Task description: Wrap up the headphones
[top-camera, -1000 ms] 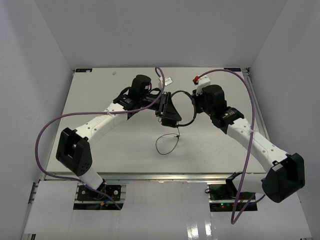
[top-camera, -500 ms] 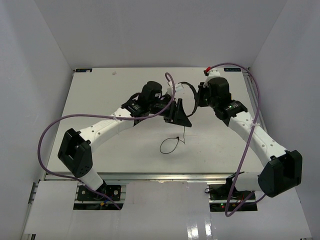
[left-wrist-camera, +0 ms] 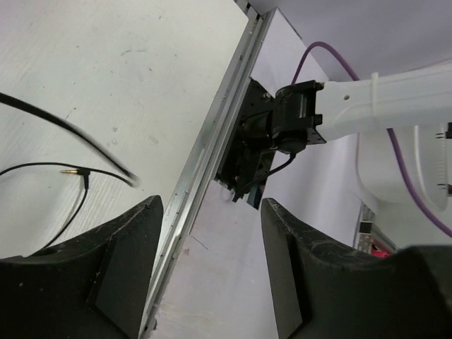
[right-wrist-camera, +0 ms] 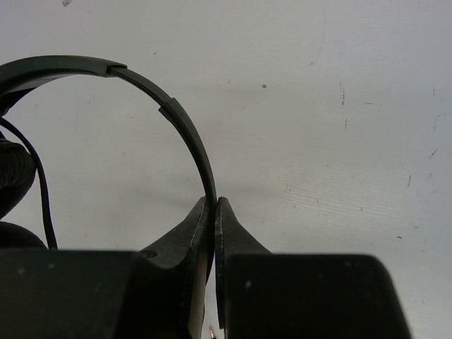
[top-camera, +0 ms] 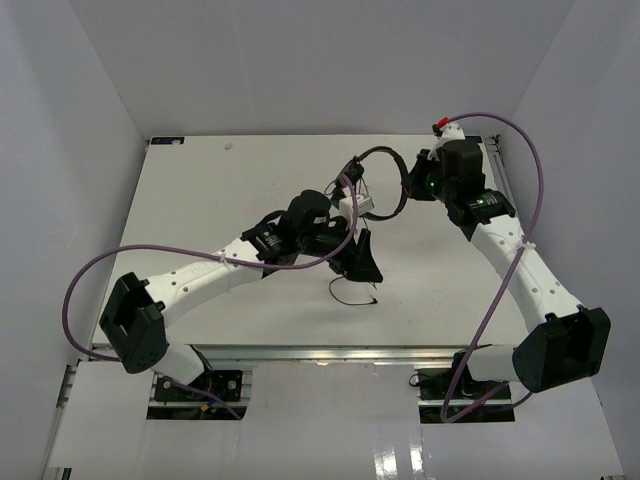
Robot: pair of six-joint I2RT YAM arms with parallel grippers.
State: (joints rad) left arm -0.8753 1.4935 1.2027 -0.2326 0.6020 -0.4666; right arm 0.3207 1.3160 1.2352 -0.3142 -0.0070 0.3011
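Note:
The black headphones' thin headband (top-camera: pixel 388 160) arches above the table at the back centre. My right gripper (top-camera: pixel 408 187) is shut on the headband (right-wrist-camera: pixel 185 131), which runs down between its closed fingertips (right-wrist-camera: pixel 214 206). An earcup (right-wrist-camera: pixel 13 180) and the thin cable (right-wrist-camera: pixel 44 205) show at the left edge of the right wrist view. The cable's loose end lies in a small loop on the table (top-camera: pixel 352 291), with the plug (left-wrist-camera: pixel 69 171) visible in the left wrist view. My left gripper (top-camera: pixel 363 263) is open and empty, pointing toward the near table edge, high above that loop (left-wrist-camera: pixel 212 282).
Purple robot cables (top-camera: pixel 95 270) arc beside both arms. The metal front rail (left-wrist-camera: pixel 212 134) of the table and the right arm's base (left-wrist-camera: pixel 272 134) show in the left wrist view. White walls enclose the table on three sides.
My right gripper has carried the headband back and to the right. My left arm has swung right and toward the near edge. The cable loop has shifted right on the table.

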